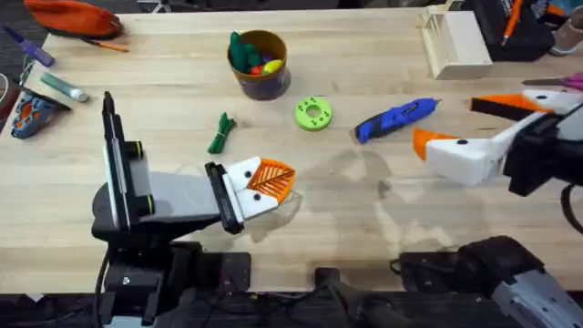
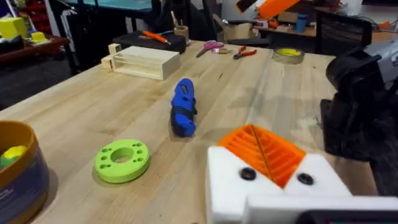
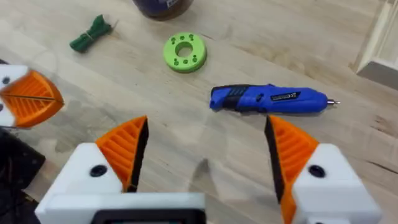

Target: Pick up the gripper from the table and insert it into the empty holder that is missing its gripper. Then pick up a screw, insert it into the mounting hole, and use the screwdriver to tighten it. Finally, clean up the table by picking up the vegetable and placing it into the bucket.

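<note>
The blue screwdriver [image 1: 396, 118] [image 2: 183, 115] [image 3: 267, 99] lies on the table right of centre. My right gripper [image 1: 448, 123] [image 3: 208, 155] hangs open just right of it, holding nothing. My left gripper [image 1: 266, 179] [image 2: 264, 152] is low at the centre-left, its orange pads shut together on nothing. The dark green vegetable [image 1: 221, 132] [image 3: 92, 34] lies beyond the left gripper. The bucket [image 1: 260, 64] [image 2: 18, 168] [image 3: 161, 6] stands farther back with toys inside. The gripper part, the holder and the screw are out of view.
A lime-green ring [image 1: 312, 113] [image 2: 122, 160] [image 3: 185, 53] lies between the vegetable and the screwdriver. A pale wooden tray [image 1: 453, 41] [image 2: 140, 61] sits at the back right. Pens, an orange pouch [image 1: 73, 16] and tools are at the far left.
</note>
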Motion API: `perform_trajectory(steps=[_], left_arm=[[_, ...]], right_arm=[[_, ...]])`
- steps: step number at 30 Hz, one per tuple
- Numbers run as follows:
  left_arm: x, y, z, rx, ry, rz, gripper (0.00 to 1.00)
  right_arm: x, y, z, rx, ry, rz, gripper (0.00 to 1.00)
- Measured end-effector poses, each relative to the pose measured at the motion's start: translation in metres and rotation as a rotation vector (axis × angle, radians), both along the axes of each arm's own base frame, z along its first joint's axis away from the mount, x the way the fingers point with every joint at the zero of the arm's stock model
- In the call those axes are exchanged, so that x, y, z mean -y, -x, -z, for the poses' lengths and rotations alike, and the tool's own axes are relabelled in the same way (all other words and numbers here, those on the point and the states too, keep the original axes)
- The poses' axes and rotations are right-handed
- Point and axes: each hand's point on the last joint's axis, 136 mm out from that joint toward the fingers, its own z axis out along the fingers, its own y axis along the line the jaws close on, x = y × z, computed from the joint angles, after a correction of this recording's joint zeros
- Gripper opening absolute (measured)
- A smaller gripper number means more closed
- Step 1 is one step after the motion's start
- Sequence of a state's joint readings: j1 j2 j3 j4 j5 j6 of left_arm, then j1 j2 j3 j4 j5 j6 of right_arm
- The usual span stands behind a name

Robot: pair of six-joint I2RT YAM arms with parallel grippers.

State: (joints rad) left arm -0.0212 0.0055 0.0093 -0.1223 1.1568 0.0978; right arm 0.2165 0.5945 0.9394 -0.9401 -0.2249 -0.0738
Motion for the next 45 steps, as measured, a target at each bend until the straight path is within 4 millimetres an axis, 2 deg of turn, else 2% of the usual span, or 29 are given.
perform_trajectory(steps=[1, 2, 7, 8, 10, 20, 25, 29, 34, 41, 45], left_arm=[[0.0, 0.0, 0.0, 0.0, 0.0, 0.0, 0.019], [0.0, 0.0, 0.0, 0.005, -0.002, 0.0, 0.104], [0.0, 0.0, 0.0, 0.005, -0.002, 0.001, 0.879], [0.0, 0.0, 0.0, 0.003, -0.001, 0.002, 0.956], [0.0, 0.0, 0.0, 0.003, -0.001, 0.002, 0.984], [0.0, 0.0, 0.0, -0.006, 0.004, 0.0, 0.985], [-0.002, -0.005, -0.002, -0.069, 0.029, -0.038, 0.987], [-0.009, -0.011, -0.01, -0.152, 0.031, -0.121, 0.986], [-0.025, -0.007, -0.033, -0.253, -0.01, -0.289, 0.986], [-0.052, 0.02, -0.083, -0.248, -0.076, -0.493, 0.986], [-0.062, 0.025, -0.11, -0.237, -0.093, -0.557, 0.985]], right_arm=[[0.0, 0.0, 0.0, 0.001, 0.0, 0.0, 0.993], [0.0, 0.0, 0.0, 0.001, 0.0, 0.0, 0.993], [0.0, 0.0, 0.0, 0.001, 0.0, 0.0, 0.994], [0.0, 0.0, 0.0, 0.001, 0.0, 0.0, 0.993], [0.0, 0.0, 0.0, 0.001, 0.0, 0.0, 0.993], [0.0, 0.0, 0.0, -0.001, 0.001, 0.0, 0.993], [0.0, 0.0, 0.0, -0.002, 0.001, 0.0, 0.994], [0.0, 0.001, 0.001, -0.004, 0.001, 0.0, 0.993], [0.0, 0.001, 0.001, -0.004, 0.001, 0.0, 0.993], [0.0, 0.001, 0.001, -0.004, 0.001, 0.0, 0.992], [0.0, 0.001, 0.001, -0.004, 0.001, 0.0, 0.993]])
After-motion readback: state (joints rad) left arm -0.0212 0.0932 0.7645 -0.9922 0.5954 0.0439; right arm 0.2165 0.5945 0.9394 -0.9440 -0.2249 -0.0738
